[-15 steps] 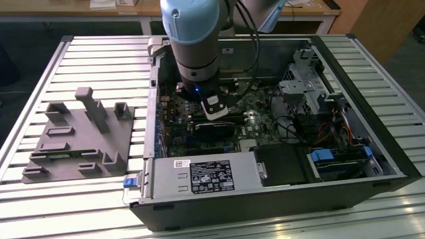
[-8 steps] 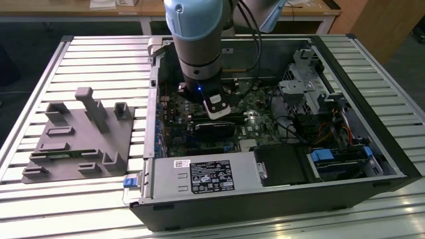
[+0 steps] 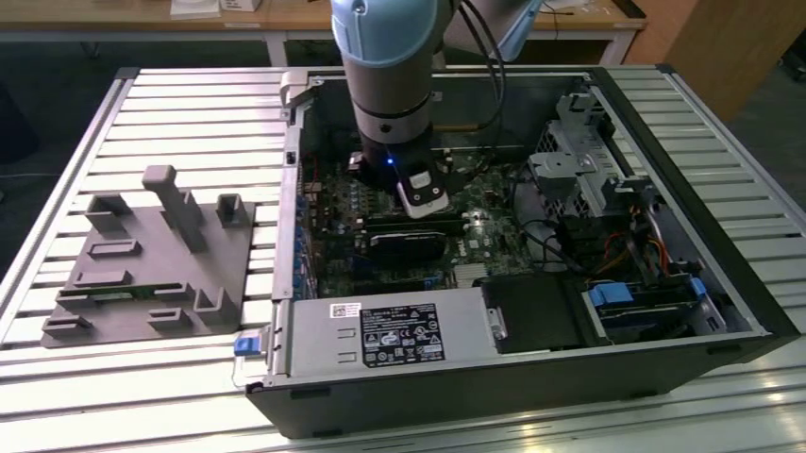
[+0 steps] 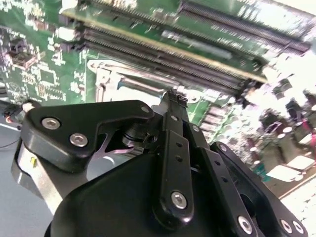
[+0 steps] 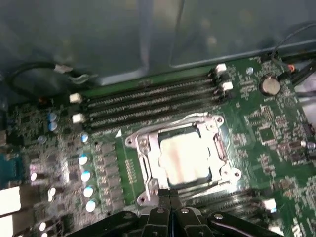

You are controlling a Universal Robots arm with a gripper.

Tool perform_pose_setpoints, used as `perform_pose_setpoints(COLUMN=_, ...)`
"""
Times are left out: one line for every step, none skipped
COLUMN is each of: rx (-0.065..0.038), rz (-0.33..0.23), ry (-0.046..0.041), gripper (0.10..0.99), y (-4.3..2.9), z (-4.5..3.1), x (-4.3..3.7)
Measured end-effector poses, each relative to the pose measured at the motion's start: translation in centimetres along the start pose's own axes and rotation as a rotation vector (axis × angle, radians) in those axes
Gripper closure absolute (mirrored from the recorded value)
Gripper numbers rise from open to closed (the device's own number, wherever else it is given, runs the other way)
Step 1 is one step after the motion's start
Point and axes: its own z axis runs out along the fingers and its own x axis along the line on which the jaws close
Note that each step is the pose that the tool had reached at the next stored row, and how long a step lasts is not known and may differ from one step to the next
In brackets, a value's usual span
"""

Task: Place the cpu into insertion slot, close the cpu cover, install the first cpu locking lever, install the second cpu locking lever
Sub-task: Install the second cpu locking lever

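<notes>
exterior view: my end effector (image 3: 422,193) is low inside the case (image 3: 629,274) on the table (image 3: 189,113). first wrist view: cpu (image 5: 181,157) seated in slot (image 5: 143,148), cover (image 5: 217,148) down around it; levers' state unclear. second wrist view: end effector's fingers (image 4: 173,106) closed, gripping nothing, beside the slot.

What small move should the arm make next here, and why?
Probably a short push on a locking lever. In the first wrist view the cpu already sits in the insertion slot with the cpu cover apparently down around it, and the shut gripper hovers at the socket's edge.
</notes>
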Motion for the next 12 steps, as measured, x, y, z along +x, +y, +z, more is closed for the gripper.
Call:
perform_pose_setpoints(rx=0.000, rz=0.000, ry=-0.0001, gripper=0.980, y=0.30, z=0.09, x=-0.05)
perform_pose_setpoints(rx=0.001, rz=0.000, ry=-0.0004, gripper=0.980, y=0.61, z=0.18, x=-0.09)
perform_pose_setpoints(rx=0.001, rz=0.000, ry=-0.0004, gripper=0.980, y=0.92, z=0.26, x=-0.15)
perform_pose_setpoints(rx=0.002, rz=0.000, ry=-0.0006, gripper=0.980, y=1.18, z=0.33, x=-0.24)
perform_pose_setpoints(rx=0.004, rz=-0.001, ry=-0.0009, gripper=0.980, y=1.41, z=0.40, x=-0.34)
perform_pose_setpoints(rx=0.005, rz=-0.001, ry=-0.0014, gripper=0.980, y=1.61, z=0.47, x=-0.47)
perform_pose_setpoints(rx=0.007, rz=-0.001, ry=-0.0019, gripper=0.980, y=1.77, z=0.52, x=-0.60)
perform_pose_setpoints(rx=0.010, rz=-0.001, ry=-0.0024, gripper=0.980, y=1.92, z=0.57, x=-0.76)
perform_pose_setpoints(rx=0.012, rz=-0.002, ry=-0.0029, gripper=0.980, y=2.05, z=0.61, x=-0.94)
perform_pose_setpoints(rx=0.014, rz=-0.002, ry=-0.0036, gripper=0.980, y=2.17, z=0.65, x=-1.14)
perform_pose_setpoints(rx=0.018, rz=-0.002, ry=-0.0043, gripper=0.980, y=2.28, z=0.69, x=-1.33)
perform_pose_setpoints(rx=0.021, rz=-0.003, ry=-0.0051, gripper=0.980, y=2.41, z=0.74, x=-1.52)
